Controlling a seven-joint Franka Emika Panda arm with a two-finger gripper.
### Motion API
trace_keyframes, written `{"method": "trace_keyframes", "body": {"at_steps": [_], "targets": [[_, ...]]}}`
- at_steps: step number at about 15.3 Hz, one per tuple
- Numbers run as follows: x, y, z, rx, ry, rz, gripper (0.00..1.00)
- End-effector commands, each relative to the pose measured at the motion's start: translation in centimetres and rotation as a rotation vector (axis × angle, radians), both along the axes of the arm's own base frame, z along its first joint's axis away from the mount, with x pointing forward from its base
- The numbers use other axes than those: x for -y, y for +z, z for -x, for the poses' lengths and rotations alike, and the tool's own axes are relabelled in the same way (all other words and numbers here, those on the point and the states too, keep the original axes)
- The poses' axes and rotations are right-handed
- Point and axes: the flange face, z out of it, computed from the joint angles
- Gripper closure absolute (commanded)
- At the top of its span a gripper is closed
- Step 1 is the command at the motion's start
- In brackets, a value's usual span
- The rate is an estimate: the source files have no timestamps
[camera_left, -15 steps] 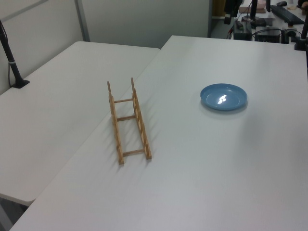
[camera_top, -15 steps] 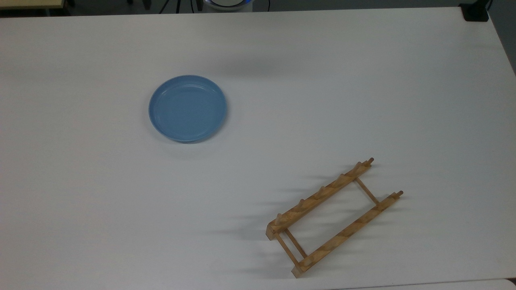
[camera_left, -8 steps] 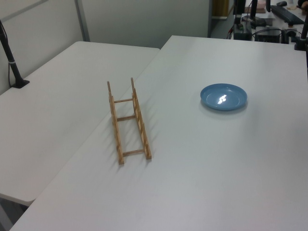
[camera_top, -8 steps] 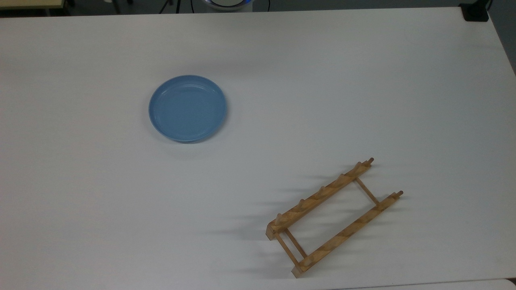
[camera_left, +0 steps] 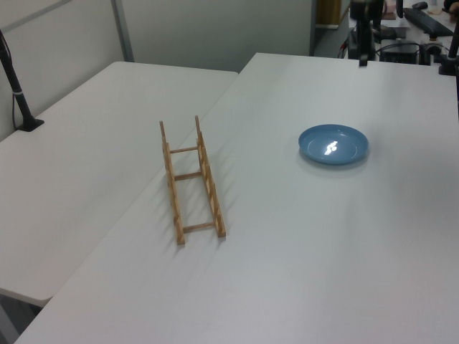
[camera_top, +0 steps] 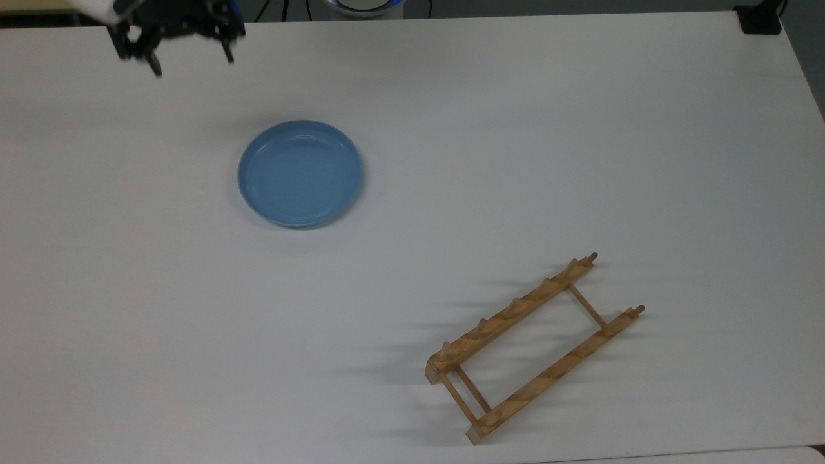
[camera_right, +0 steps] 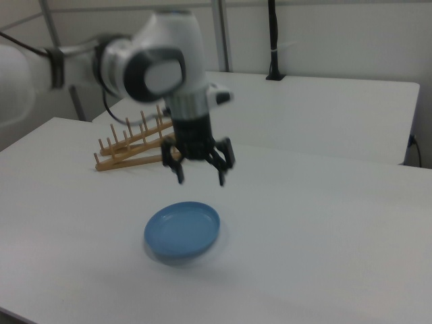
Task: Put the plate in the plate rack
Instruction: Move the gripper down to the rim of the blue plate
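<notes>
The gripper [camera_right: 200, 179] hangs above the table [camera_top: 451, 161] with its two dark fingers [camera_right: 221, 177] pointing down and spread apart, released, with nothing between them. In the right view it is in the air off the near side of the plate [camera_right: 182, 230], clear of it and not touching. The white arm [camera_right: 162, 64] reaches in from the right view's left and bends down to the gripper. In the top view the gripper [camera_top: 190, 64] is near the upper left corner, up and to the left of the plate [camera_top: 300, 173], over bare tabletop. In the left view a dark part of the gripper [camera_left: 364, 50] shows at the top edge, beyond the plate [camera_left: 333, 144].

The plate is round, light blue and glossy, lying flat and right way up on the white table. It is left of centre in the top view.

The rack [camera_top: 533, 348] is well apart from the plate, toward the top view's lower right. It is light-brown wood: two long rails with upright pegs, joined by thin cross dowels like a ladder. It lies diagonally and holds nothing. In the right view the rack [camera_right: 131, 148] is behind the gripper, toward the right view's left. In the left view the rack [camera_left: 192, 183] is left of the plate.

A second white table [camera_left: 79, 165] stands just beside the first, on the left view's left.
</notes>
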Motion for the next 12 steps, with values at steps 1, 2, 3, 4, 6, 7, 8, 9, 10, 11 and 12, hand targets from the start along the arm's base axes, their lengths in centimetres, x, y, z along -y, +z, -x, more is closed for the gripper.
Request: {"method": "trace_keyframes", "body": {"at_steps": [1, 2, 3, 4, 6, 7, 8, 9, 10, 11, 12], "targets": [[-0.2, -6.8, 0.5, 0.065, -0.027, 0.031, 0.00], [-0.2, -8.2, 0.0, 0.058, -0.039, 0.030, 0.00], [-0.1, -9.7, -0.4, 0.044, -0.057, 0.026, 0.00], [-0.2, -11.1, -0.8, 0.037, -0.065, 0.024, 0.00], [-0.3, -13.5, -1.4, 0.027, -0.083, 0.022, 0.00], [-0.5, -14.5, -1.7, 0.022, -0.107, 0.021, 0.00], [-0.7, -15.4, -2.0, 0.022, -0.132, 0.021, 0.00], [-0.6, -16.1, -2.2, 0.027, -0.154, 0.022, 0.00], [-0.6, -16.6, -2.4, 0.033, -0.173, 0.023, 0.00], [-0.6, -17.4, -2.5, 0.031, -0.187, 0.023, 0.00], [-0.6, -18.0, -2.6, 0.023, -0.209, 0.022, 0.00]]}}
